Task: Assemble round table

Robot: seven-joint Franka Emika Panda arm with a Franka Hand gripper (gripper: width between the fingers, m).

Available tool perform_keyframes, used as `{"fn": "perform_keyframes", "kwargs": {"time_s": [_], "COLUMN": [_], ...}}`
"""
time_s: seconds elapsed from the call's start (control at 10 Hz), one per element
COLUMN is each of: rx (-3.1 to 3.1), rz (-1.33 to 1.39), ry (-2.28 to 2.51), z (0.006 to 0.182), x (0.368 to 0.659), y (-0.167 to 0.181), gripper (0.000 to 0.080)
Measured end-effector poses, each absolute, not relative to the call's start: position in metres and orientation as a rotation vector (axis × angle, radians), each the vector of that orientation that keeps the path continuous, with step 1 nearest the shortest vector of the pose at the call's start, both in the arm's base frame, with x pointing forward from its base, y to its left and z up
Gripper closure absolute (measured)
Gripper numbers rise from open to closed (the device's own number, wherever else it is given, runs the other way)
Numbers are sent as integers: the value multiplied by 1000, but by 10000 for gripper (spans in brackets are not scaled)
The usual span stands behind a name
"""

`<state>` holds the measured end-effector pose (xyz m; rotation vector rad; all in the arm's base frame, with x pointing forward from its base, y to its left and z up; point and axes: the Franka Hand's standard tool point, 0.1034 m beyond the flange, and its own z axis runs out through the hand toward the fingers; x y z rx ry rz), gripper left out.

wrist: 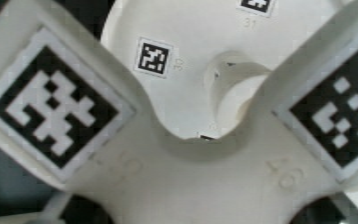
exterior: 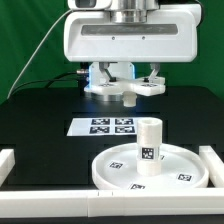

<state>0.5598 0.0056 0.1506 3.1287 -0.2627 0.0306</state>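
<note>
A black table top (exterior: pixel 40 120) fills the exterior view, with a green backdrop (exterior: pixel 25 40) behind it and white border rails (exterior: pixel 15 158) along its near edges. Flat on the table, about mid-scene, lies the marker board (exterior: pixel 112 126) with its square tags. Nearer the camera and toward the exterior view's right sits the large round disc (exterior: pixel 150 171), rim up, tags on its inner face. The short thick leg (exterior: pixel 149 147) stands upright at the disc's middle, a tag on its side.

The arm comes down from the top of the picture, its bulky white wrist housing (exterior: pixel 125 42) level and facing the camera. Below it the gripper (exterior: pixel 126 97) hangs high over the table, nearly above the disc. It holds the white cross-shaped foot piece (exterior: pixel 126 88), which lies roughly level between the fingers, well above the table.

In the wrist view the foot piece (wrist: pixel 211 130) fills almost the whole picture, very close to the lens. Two of its arms spread apart, each carrying a large black-and-white tag, and the round disc with smaller tags shows beyond them, with the leg on it. The fingertips show here at the bottom left and right edges.
</note>
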Motion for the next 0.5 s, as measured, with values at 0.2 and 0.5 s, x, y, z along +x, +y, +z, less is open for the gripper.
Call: {"fn": "perform_keyframes", "kwargs": {"time_s": [0.2, 0.5], "rx": [3126, 3116], "rz": [27, 18], "ry": [-283, -292], "z": [150, 141], "x": [560, 568], "y": [8, 22], "gripper": [353, 353]}}
